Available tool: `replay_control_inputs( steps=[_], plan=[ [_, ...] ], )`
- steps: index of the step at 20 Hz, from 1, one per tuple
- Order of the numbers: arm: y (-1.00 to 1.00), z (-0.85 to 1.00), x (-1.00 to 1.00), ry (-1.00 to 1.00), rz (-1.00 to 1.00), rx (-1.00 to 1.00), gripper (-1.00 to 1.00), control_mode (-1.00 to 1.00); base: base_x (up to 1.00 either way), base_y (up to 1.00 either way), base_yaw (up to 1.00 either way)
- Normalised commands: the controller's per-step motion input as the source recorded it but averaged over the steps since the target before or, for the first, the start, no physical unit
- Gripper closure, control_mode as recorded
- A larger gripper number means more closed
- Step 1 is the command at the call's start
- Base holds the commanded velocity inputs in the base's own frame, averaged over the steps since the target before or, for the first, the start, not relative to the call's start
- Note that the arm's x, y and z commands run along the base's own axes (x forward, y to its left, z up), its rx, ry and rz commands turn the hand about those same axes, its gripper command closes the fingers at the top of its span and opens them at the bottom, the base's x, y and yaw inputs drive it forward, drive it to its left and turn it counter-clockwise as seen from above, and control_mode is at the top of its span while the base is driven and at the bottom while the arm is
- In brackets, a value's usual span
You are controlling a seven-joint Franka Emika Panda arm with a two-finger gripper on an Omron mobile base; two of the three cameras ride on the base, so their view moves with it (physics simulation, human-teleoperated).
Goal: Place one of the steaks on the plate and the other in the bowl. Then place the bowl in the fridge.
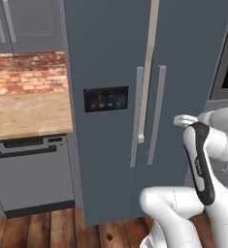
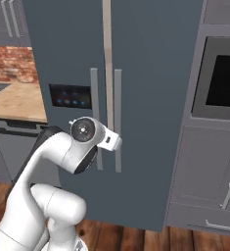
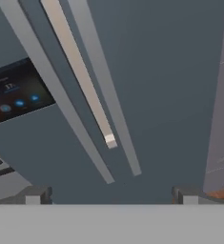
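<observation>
Hand view: jaws spread wide, facing the fridge (image 3: pixel 156 71) doors

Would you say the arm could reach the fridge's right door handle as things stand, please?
Probably yes. The gripper faces the fridge with jaws open, and nothing stands between it and the right door handle, which lies straight ahead beside the pale gap between the doors.

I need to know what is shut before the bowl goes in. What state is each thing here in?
fridge: both doors shut, panel lights on.
dishwasher: door shut.
oven: door shut, window dark.
upper cupboards: doors shut.
drawers under the oven: shut.
gripper: open, holding nothing, facing the fridge doors near the handles.
</observation>
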Motion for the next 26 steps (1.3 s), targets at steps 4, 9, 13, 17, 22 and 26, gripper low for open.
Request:
replay_control_inputs(
  steps=[4, 9, 13, 17, 22, 26],
  plan=[
    [0.0, 0.16, 0.26, 0.0, 0.04, 0.0, -1.0, -1.0, 0.0, 0.0, 0.0],
    [0.0, 0.09, 0.3, 0.0, 0.04, 0.0, -1.0, -1.0, 0.0, 0.0, 0.0],
    [0.0, 0.08, 0.21, 0.0, 0.02, 0.0, -1.0, -1.0, 0.0, 0.0, 0.0],
    [0.08, 0.02, 0.23, 0.0, 0.0, 0.0, -1.0, -1.0, 0.0, 0.0, 0.0],
    [0.11, 0.0, 0.31, 0.01, 0.0, 0.0, -1.0, -1.0, 0.0, 0.0, 0.0],
    [0.08, 0.0, 0.37, 0.05, 0.0, 0.0, -1.0, -1.0, 0.0, 0.0, 0.0]
  ],
)
